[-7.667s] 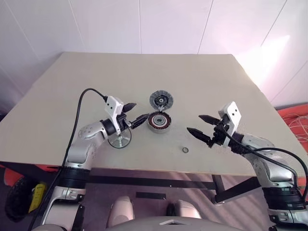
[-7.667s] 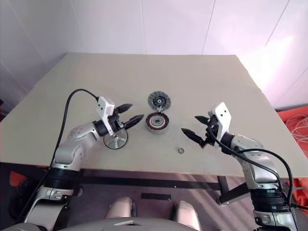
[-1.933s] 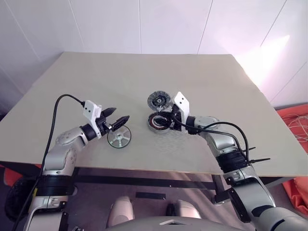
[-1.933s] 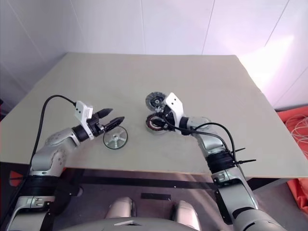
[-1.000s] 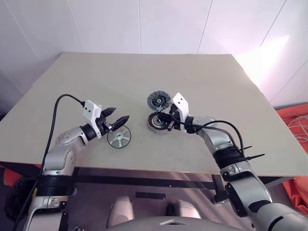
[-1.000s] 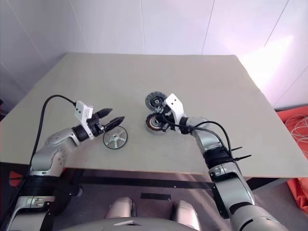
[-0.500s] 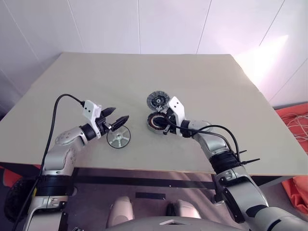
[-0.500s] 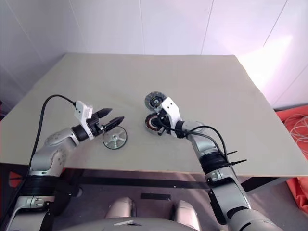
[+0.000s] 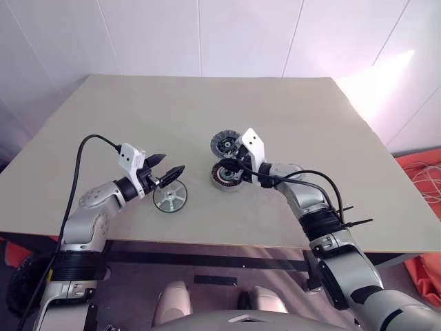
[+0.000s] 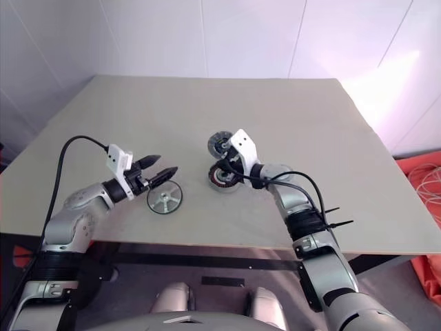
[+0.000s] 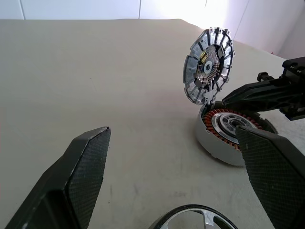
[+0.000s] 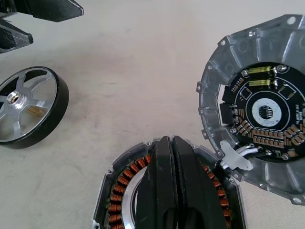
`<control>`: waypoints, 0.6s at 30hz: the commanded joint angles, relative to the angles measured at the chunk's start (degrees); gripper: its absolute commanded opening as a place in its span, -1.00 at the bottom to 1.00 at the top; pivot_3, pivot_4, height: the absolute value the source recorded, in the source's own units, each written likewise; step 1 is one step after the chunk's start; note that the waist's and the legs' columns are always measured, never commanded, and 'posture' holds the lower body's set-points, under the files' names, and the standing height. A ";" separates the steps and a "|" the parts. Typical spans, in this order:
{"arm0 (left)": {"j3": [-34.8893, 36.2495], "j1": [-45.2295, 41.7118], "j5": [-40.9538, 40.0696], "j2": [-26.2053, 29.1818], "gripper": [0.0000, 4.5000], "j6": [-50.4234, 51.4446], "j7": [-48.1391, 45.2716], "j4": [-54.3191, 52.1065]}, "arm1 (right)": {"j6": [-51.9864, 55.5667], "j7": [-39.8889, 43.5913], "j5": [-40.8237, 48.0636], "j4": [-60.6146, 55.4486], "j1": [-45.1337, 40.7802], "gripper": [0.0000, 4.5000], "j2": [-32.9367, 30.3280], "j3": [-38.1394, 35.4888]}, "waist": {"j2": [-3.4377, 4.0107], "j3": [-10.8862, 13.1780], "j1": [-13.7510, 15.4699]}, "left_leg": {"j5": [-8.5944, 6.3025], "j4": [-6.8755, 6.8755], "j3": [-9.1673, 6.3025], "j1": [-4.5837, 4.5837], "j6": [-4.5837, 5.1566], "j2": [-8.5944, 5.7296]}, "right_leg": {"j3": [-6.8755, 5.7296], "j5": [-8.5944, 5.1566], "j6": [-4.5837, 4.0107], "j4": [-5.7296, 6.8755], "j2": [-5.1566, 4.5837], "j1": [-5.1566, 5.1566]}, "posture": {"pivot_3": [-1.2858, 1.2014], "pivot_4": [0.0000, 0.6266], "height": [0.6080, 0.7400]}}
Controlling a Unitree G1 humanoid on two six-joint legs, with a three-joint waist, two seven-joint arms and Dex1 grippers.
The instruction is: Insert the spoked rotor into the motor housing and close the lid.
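- The spoked rotor (image 9: 169, 198) is seen lying flat on the bench (image 9: 103, 117) near its front edge, spoked face up, untouched and not yet inserted.
- The left end effector (image 9: 167, 169) is held just above and behind the rotor, its two black fingers spread wide with nothing between them. It is pointed level, toward the housing.
- The rotor is judged to lie directly below and slightly forward of this end effector's fingertips; the left arm is clearly the nearer one for the pick. As the rotor is a flat disc with its axis upright, a grasp across the rim would be called for.
- The motor housing (image 9: 227, 176) stands on the bench to the right of the rotor, well apart from it, mouth up, with the copper windings exposed around a silver centre.
- The right end effector (image 12: 173, 176) is closed, fingers pressed together, with nothing gripped. In the right wrist view it is seen over the open mouth of the housing; whether it touches the windings cannot be told.
- The lid (image 9: 225, 144) stands open just behind the housing, tilted upright, joined at the housing's far rim, ribbed inner face toward the robot.
- The coming insertion is judged to require the closed right end effector to be cleared from the housing mouth first.
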 commanded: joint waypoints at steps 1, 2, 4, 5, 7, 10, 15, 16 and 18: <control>0.99 -0.89 -0.24 0.73 1.00 -0.88 -0.01 -1.38 | -1.06 -0.02 -0.10 -0.65 -0.11 -0.99 0.95 0.24 | 0.00 0.00 -0.01 | 0.00 0.00 0.00 0.00 0.00 0.00 | 0.00 0.00 0.00 0.00 0.00 0.00 | 0.03 -1.00 1.00; 1.07 -0.83 -0.26 0.79 1.00 -0.87 0.00 -1.43 | -1.02 0.09 -0.21 -0.58 0.47 -0.99 1.18 0.56 | 0.00 0.00 -0.01 | 0.00 0.00 0.00 0.00 0.00 0.00 | 0.00 0.00 -0.01 0.00 0.00 0.00 | 0.03 -1.00 1.00; 1.22 -0.74 -0.28 0.92 1.00 -0.85 0.06 -1.52 | -1.29 -0.06 -0.65 0.20 1.59 -0.99 1.50 1.03 | 0.00 0.00 0.02 | 0.00 0.00 0.00 0.00 0.00 0.00 | 0.00 0.00 -0.01 0.00 0.00 0.00 | 0.03 -1.00 1.00; 1.26 -0.69 -0.30 0.98 1.00 -0.84 0.08 -1.57 | -1.44 -0.20 -0.82 0.79 1.96 -0.99 1.59 1.08 | 0.00 0.00 0.03 | 0.00 0.00 0.00 0.01 0.00 0.00 | 0.00 0.00 -0.01 0.00 0.00 0.00 | 0.03 -1.00 1.00; 1.28 -0.59 -0.32 1.04 1.00 -0.83 0.09 -1.66 | -2.09 -0.23 -1.24 1.98 2.39 -0.99 1.52 1.14 | -0.01 -0.01 -0.02 | 0.00 0.00 0.00 0.00 0.00 -0.01 | 0.01 0.00 -0.01 0.00 0.00 0.00 | 0.03 -1.00 1.00; 1.29 -0.60 -0.28 1.05 1.00 -0.78 0.13 -1.67 | -2.69 0.05 -1.12 2.42 2.29 -0.99 1.39 0.55 | -0.01 0.00 -0.11 | 0.01 0.00 0.01 0.07 -0.02 0.00 | 0.02 -0.01 0.01 0.01 0.00 0.04 | 0.03 -1.00 1.00; 1.44 -0.59 -0.11 0.92 1.00 -0.78 0.71 -1.67 | -2.38 0.57 0.76 -0.44 1.61 -0.99 0.97 -1.44 | -0.01 0.00 -0.19 | 0.03 0.00 0.01 0.07 -0.05 0.00 | 0.02 -0.01 0.01 0.02 0.00 0.04 | 0.03 -1.00 1.00; 1.63 -0.57 -0.33 0.84 1.00 -0.43 0.97 -1.73 | -2.18 0.74 1.20 -1.31 1.40 -0.99 0.75 -1.92 | -0.01 0.00 -0.24 | 0.03 0.00 0.01 0.05 -0.05 0.00 | 0.02 0.00 0.00 0.02 0.00 0.03 | 0.03 -1.00 1.00; 2.59 -0.50 -1.47 1.09 1.00 1.60 1.69 -1.84 | -1.28 1.77 2.71 -4.09 1.12 -0.99 -0.12 -2.99 | 0.00 0.00 -0.23 | 0.03 -0.01 0.00 0.02 -0.04 0.00 | 0.02 0.00 -0.01 0.02 0.00 0.01 | 0.03 -1.00 1.00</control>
